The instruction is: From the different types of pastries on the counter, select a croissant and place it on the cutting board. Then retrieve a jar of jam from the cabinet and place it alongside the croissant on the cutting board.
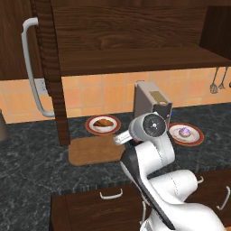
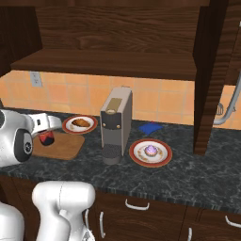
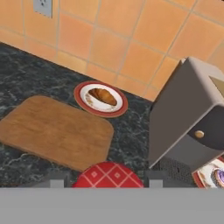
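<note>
One jar of jam clamped btwn hand fingers, above cutting board edge. Croissant on plate, off board.

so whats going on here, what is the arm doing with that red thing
The gripper is shut on the jar of jam and carries it over the near edge of the cutting board. The board is bare. The croissant lies on its red-rimmed plate behind the board, so that step is not yet done. The cupcake sits on its own plate to the right of the coffee machine.
</note>
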You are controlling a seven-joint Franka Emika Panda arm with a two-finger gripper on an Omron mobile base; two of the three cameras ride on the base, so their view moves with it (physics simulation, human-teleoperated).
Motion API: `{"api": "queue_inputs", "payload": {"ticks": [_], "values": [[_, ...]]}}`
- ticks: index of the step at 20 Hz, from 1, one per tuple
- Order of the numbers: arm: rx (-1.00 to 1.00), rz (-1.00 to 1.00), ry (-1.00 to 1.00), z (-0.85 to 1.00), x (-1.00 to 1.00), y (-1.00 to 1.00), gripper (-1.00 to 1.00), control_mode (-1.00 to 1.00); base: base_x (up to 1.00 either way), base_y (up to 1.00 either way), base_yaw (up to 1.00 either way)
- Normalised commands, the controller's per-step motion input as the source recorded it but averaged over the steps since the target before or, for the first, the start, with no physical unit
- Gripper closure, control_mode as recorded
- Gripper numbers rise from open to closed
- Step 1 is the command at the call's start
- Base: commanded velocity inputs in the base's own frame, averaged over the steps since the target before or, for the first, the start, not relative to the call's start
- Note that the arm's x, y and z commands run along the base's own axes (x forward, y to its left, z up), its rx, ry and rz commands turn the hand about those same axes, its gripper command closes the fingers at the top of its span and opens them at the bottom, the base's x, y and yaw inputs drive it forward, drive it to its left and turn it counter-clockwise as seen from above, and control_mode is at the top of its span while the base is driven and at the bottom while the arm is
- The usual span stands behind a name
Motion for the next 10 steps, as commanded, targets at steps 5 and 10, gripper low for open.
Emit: {"api": "queue_inputs", "payload": {"ticks": [5, 10], "values": [[0.00, 0.00, -0.09, -0.43, 0.44, 0.15, 1.00, -1.00, 0.00, 0.00, 0.00], [0.01, 0.04, -0.06, -0.35, 0.61, -0.01, 1.00, -1.00, 0.00, 0.00, 0.00]]}}
